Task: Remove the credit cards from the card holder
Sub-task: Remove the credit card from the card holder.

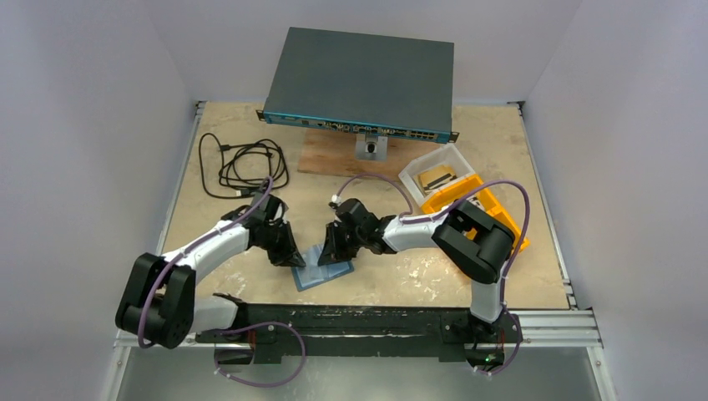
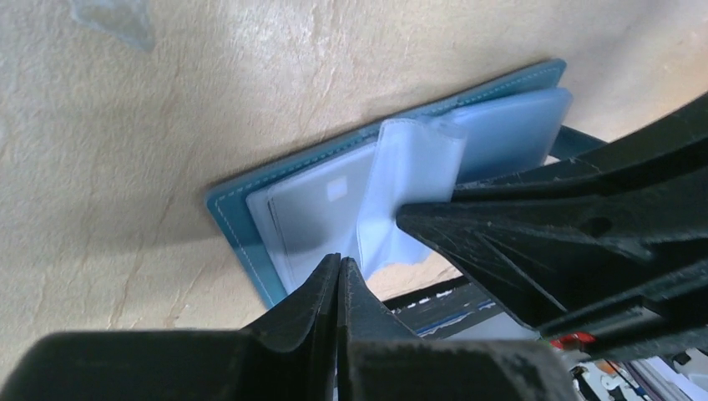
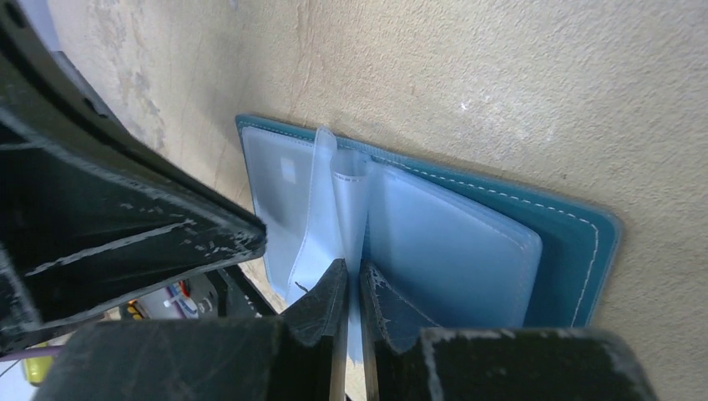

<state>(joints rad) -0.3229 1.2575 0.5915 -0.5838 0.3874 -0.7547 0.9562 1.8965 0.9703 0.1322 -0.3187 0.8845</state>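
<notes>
teal card holder (image 3: 576,251) open | wrist views only: right claw (image 3: 352,267) pinches clear sleeve (image 3: 334,209)

Table (image 1: 501,150): beige mottled top, edged by metal rails. Card holder (image 1: 324,271) laid open near front centre, teal cover down, clear pockets up. Black cable (image 1: 242,167) coiled at rear left, well apart from card holder. Wooden board (image 1: 326,159) laid at rear centre. Clear tub (image 1: 455,159) set at right rear; orange bin (image 1: 442,200) placed just beside it, nearer front.

Place: lab test cell | cues: network switch (image 1: 361,82), coiled cable (image 1: 242,165) (white enclosure walls (image 1: 83,125))
</notes>
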